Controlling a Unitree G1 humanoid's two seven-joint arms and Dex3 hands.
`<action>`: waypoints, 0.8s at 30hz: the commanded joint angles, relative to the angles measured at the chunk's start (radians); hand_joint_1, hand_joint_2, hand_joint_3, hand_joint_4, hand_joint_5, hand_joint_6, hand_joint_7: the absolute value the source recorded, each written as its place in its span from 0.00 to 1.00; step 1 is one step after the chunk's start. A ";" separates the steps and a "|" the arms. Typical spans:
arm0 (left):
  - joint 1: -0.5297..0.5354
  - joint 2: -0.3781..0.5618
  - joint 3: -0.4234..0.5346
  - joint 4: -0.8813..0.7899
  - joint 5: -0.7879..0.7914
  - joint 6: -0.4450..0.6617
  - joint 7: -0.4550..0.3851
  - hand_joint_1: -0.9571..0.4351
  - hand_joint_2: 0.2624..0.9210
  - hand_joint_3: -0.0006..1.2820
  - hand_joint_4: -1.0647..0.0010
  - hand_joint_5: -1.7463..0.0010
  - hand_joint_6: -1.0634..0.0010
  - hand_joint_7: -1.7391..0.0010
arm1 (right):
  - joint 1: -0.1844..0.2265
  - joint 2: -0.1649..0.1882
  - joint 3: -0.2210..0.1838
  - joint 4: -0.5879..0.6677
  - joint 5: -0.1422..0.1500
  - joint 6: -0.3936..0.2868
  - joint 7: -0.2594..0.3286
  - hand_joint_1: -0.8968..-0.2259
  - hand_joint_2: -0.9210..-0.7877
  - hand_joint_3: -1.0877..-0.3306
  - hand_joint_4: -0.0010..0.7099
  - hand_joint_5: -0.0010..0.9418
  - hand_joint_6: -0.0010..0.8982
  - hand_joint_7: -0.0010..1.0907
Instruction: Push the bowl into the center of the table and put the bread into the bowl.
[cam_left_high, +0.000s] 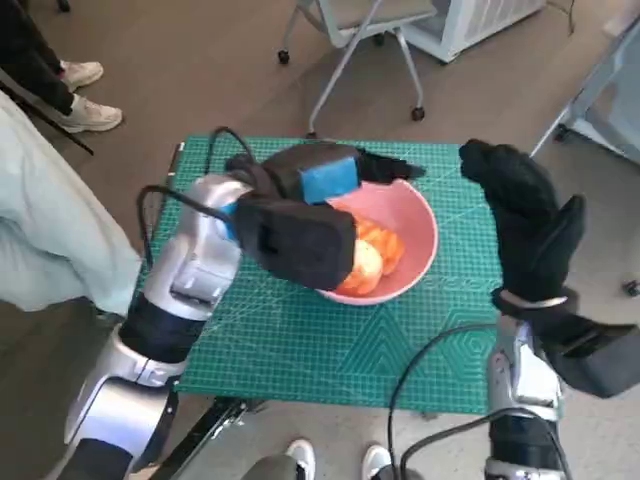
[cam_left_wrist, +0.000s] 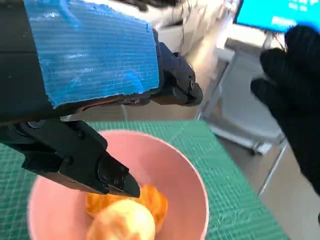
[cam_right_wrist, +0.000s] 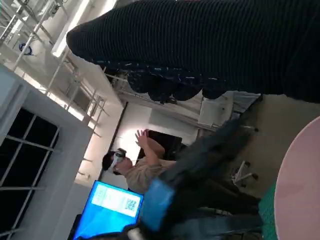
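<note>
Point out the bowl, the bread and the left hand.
bowl (cam_left_high: 420, 225): head view, on the bare pink inner wall at its right side.
bread (cam_left_wrist: 122, 222): left wrist view, on the pale rounded top of the piece inside the bowl.
left hand (cam_left_high: 300, 205): head view, on its black back beside the blue tape.

**Count of things on and around the counter**

One round pink plastic bowl (cam_left_high: 415, 235). One piece of golden-orange bread (cam_left_high: 372, 257) inside it. One green gridded cutting mat (cam_left_high: 330, 345) covering the counter. One grey wheeled chair (cam_left_high: 350, 30) on the floor beyond. One lit blue screen (cam_right_wrist: 111, 209).
</note>
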 joint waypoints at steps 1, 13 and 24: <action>0.088 0.020 0.149 -0.090 -0.192 -0.044 -0.026 0.57 0.90 0.01 0.71 1.00 0.66 1.00 | -0.006 -0.003 0.003 -0.025 -0.001 0.037 -0.014 0.32 0.00 0.42 0.36 0.00 0.13 0.45; 0.207 -0.157 0.413 -0.058 -0.636 -0.282 0.066 0.46 0.99 0.05 0.68 0.99 0.62 0.98 | -0.052 -0.027 0.015 -0.111 -0.032 0.102 -0.045 0.32 0.00 0.41 0.35 0.00 0.13 0.45; 0.278 -0.241 0.445 -0.086 -0.753 -0.290 0.126 0.28 0.98 0.26 0.94 0.71 0.99 0.53 | -0.080 -0.039 0.029 -0.155 -0.072 0.126 -0.064 0.34 0.00 0.40 0.33 0.00 0.11 0.46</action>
